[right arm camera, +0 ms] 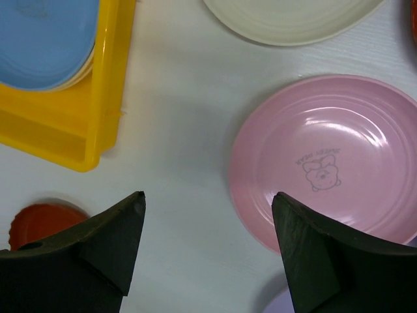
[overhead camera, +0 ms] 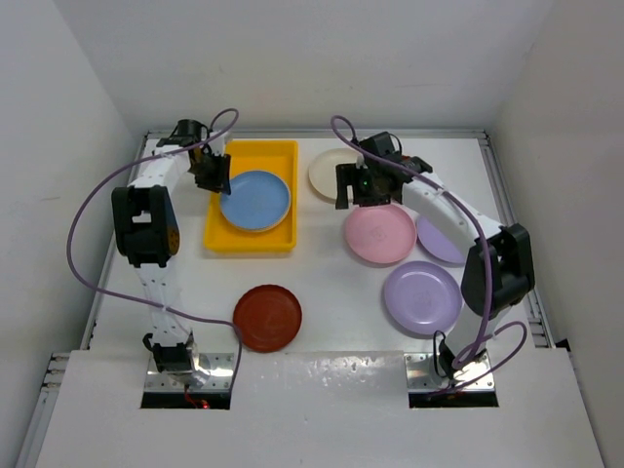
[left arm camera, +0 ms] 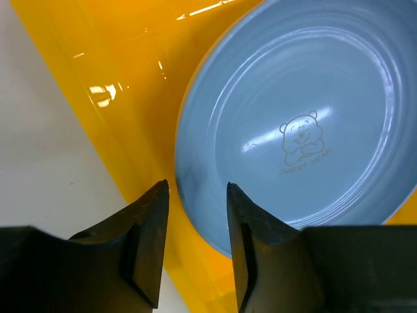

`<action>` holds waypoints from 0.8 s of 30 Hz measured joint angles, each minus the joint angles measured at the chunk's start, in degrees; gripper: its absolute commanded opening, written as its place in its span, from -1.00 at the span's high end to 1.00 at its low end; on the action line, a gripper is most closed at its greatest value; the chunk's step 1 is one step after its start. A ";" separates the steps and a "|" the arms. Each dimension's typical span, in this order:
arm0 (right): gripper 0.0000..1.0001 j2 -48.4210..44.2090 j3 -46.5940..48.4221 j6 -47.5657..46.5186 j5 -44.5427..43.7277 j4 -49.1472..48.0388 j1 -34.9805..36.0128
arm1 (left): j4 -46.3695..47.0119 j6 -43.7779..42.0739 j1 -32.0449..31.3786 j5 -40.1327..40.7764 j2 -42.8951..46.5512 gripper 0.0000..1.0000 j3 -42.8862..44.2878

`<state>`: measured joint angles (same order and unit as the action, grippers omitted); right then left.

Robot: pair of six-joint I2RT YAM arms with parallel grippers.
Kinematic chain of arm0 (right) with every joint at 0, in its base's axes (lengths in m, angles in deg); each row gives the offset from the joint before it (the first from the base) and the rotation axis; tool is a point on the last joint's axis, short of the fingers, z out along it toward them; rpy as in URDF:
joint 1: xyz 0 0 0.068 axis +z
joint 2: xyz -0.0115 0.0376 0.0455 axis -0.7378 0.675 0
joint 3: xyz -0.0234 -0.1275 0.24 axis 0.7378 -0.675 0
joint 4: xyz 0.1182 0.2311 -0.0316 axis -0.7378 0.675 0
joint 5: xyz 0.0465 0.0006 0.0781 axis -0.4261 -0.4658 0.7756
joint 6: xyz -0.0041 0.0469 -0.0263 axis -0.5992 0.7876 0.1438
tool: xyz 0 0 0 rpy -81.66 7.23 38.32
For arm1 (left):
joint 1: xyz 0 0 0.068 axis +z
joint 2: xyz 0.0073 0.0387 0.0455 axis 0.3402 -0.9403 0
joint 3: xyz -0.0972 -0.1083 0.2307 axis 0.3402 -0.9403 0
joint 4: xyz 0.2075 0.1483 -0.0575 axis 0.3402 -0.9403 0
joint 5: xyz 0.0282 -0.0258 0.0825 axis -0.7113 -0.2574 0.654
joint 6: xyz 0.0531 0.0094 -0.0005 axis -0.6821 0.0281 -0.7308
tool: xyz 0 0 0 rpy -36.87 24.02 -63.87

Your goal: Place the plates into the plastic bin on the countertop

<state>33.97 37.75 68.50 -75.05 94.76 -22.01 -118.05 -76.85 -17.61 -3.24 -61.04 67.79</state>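
One yellow plastic bin (overhead camera: 250, 243) stands on the white bench (overhead camera: 331, 292), left of centre. It holds a blue plate (overhead camera: 255, 200) lying flat and face up. In the right wrist view a pale edge shows beneath the blue rim, so a tan plate (right arm camera: 81, 70) lies under it, with the rest of it hidden. Six further plates rest on the bench outside the bin. These are a cream plate (overhead camera: 327, 171) just right of the bin's far corner, an orange-red plate beside it, a pink plate (overhead camera: 380, 234), a lavender plate (overhead camera: 421, 297), a second lavender plate (overhead camera: 441, 244) partly covered by the right arm, and a dark red plate (overhead camera: 267, 317) towards the near edge. In the overhead view the right wrist cuts off part of the cream plate. The left end effector (left arm camera: 195, 195) hangs over the bin's left wall, its fingers parted by a narrow gap and grasping nothing. The blue plate's near rim lies just beyond and below the fingertips. The right end effector (right arm camera: 208, 202) is spread wide and empty above bare bench. It sits between the bin's corner and the pink plate, which lies just beside one fingertip.
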 measured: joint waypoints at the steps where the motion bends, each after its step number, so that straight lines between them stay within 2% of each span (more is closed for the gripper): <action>1: -0.56 0.02 0.00 0.48 0.11 -0.22 -0.31 | 0.02 -0.11 0.00 0.09 0.00 0.07 0.07; 2: -0.53 0.04 0.00 1.14 0.20 -0.46 -0.79 | 0.09 -0.11 0.00 0.09 0.00 -0.04 0.24; 4: -0.42 0.33 0.15 3.08 0.39 -1.40 -2.38 | 0.13 -0.24 -0.07 -0.02 0.02 -0.10 0.42; 5: -0.25 0.83 0.66 4.22 0.35 -1.92 -3.48 | 0.11 -0.35 -0.07 0.00 0.04 -0.13 0.52; 8: -0.05 3.58 2.38 9.01 -0.37 -4.24 -7.04 | 0.09 -0.68 -0.46 0.48 0.04 -0.15 1.01; 15: -0.08 17.00 9.14 20.94 -5.27 -7.39 -12.63 | -0.85 -1.16 -0.46 1.53 0.79 -0.36 6.54; 19: -0.08 26.51 15.19 24.17 -5.35 -7.72 -13.09 | -1.09 -1.36 0.13 1.22 3.45 -0.36 7.93; 24: -0.02 30.40 16.48 28.11 -4.37 -7.93 -12.79 | -1.31 -1.33 2.19 0.79 6.01 -0.36 8.26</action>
<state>64.37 54.23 96.61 -79.42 86.83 -34.79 -119.36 -78.18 -15.42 -2.45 -55.03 76.05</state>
